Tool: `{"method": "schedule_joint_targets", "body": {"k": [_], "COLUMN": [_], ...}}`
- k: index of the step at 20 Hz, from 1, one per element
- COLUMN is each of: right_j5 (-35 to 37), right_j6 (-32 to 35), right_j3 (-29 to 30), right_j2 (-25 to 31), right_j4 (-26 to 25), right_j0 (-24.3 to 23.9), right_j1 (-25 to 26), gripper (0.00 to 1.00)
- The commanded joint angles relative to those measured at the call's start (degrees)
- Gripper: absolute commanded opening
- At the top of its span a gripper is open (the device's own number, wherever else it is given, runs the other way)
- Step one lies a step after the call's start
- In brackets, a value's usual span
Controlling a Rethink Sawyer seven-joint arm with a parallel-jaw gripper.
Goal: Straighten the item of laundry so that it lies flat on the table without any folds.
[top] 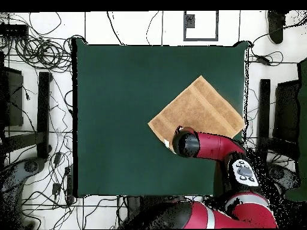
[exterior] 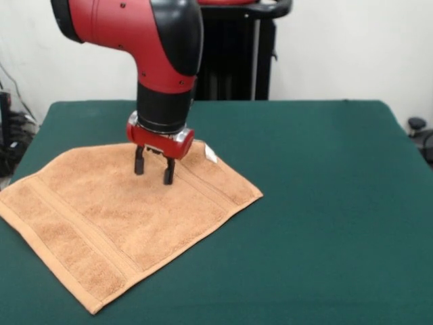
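Note:
The item of laundry point(exterior: 115, 217) is an orange-tan towel lying spread on the table point(exterior: 318, 203), turned like a diamond at the left of the front view. Band stripes run near two of its edges and a small white tag point(exterior: 210, 154) sticks out at its far corner. My gripper point(exterior: 153, 169) stands open over the towel's far part, its two black fingertips down at or just above the cloth with nothing between them. In the overhead view the towel point(top: 198, 109) sits near the table's right edge, and the arm hides the gripper and the towel's near corner.
The towel's left corner reaches the table's left edge point(exterior: 5, 203) in the front view. Dark green table point(top: 120, 120) stretches wide to the left in the overhead view. Cables and stands lie on the floor around the table.

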Motion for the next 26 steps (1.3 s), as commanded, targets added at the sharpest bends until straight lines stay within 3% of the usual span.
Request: {"method": "schedule_joint_targets", "body": {"k": [1,7,18,26], "right_j5": [-6.5,-5.8,2.9,1.9], "right_j6": [11.0,10.9,9.2,11.4], "right_j3": [-6.4,-7.6,-14.3,-16.0], "right_j2": [5.7,4.9,4.4,4.5], "right_j4": [5.5,7.7,12.3,14.6], "right_j0": [3.7,5.3,7.6,8.7], "right_j1": [10.1,10.4,12.0,13.4], "gripper": [1.00,1.00,1.00,1.00]}}
